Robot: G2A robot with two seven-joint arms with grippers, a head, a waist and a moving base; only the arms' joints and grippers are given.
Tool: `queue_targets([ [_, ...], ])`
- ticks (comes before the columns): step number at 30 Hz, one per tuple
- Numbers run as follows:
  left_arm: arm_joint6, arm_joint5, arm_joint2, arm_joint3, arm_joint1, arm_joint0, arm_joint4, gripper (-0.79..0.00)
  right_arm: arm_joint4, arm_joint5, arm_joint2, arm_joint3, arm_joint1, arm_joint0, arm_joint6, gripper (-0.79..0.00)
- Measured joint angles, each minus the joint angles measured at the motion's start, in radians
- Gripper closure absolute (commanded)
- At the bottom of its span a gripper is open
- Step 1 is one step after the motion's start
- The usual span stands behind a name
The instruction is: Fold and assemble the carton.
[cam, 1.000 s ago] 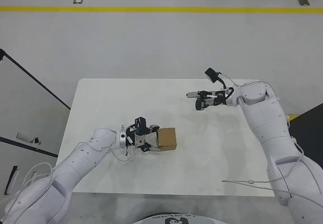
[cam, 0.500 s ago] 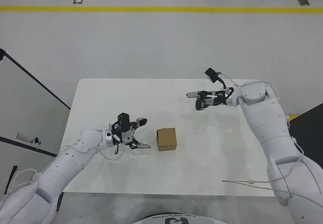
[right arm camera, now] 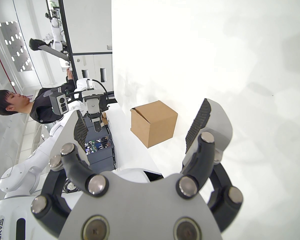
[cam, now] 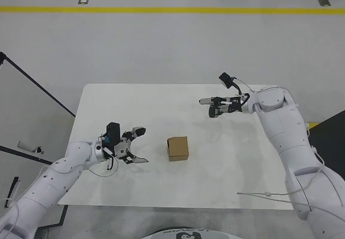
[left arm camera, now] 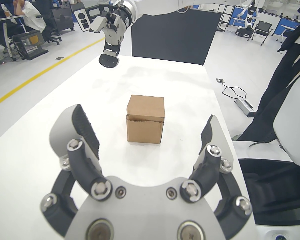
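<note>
White table edge-to-edge: carton stands apart ahead of the left gripper, jaws spread; right gripper, likewise spread, hangs well beyond; carton's underside hidden.

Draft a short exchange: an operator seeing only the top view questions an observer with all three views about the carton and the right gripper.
Operator: Is the carton shut flat on top?
Observer: Nearly. The right wrist view shows a thin dark gap along one top edge, where the lid meets the side.
Operator: Is the right gripper open?
Observer: Yes. Its own wrist view shows the fingers spread wide, holding nothing, well apart from the carton.
</note>
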Motion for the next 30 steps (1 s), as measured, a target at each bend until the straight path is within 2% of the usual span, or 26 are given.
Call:
queue_targets([
  [4,-0.005,-0.005,-0.015,-0.028,0.018,0.021,-0.007,-0.784,0.0,0.0,0.0,0.0,0.0,0.0,0.0,-0.784],
  [30,-0.004,-0.004,-0.015,-0.027,0.018,0.02,-0.007,-0.784,0.0,0.0,0.0,0.0,0.0,0.0,0.0,-0.784],
])
